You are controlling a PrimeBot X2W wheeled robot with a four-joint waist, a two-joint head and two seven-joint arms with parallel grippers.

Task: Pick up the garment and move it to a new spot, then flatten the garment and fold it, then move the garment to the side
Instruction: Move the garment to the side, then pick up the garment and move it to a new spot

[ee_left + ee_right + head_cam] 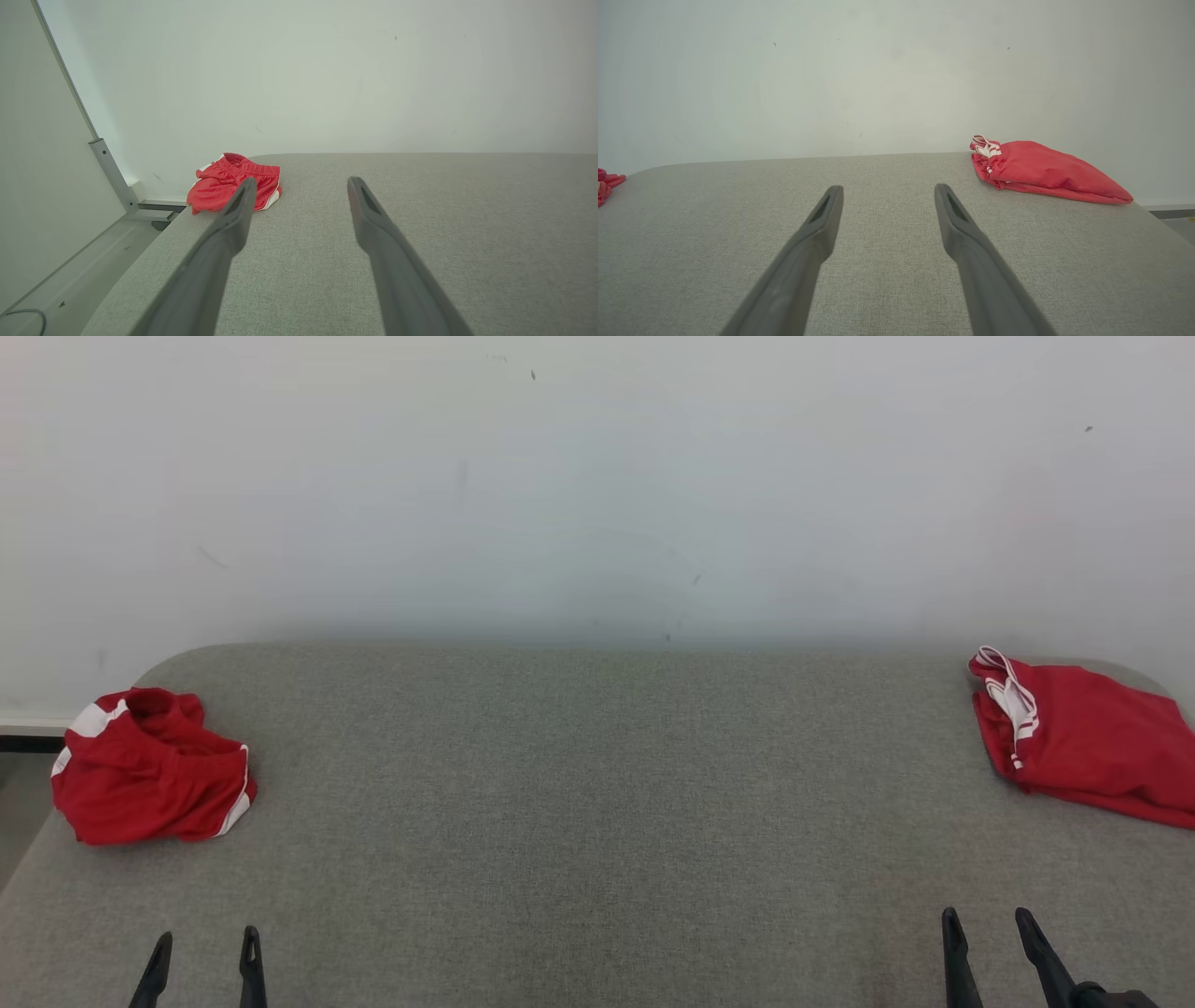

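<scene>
Grey fabric table [597, 803] up against a blank wall, our left gripper [203, 957] and right gripper [990, 943] both spread wide and empty, and the crumpled red garment [149, 770] at 10 o'clock looks soft and floppy, so we'd pinch its waistband.

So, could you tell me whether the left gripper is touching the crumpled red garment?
Apart. The head view shows the left gripper open at the bottom edge, with bare grey table between its fingertips and the crumpled red garment.

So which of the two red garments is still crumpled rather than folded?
The crumpled red shorts at the table's left edge; the folded red garment lies flat on the right.
</scene>
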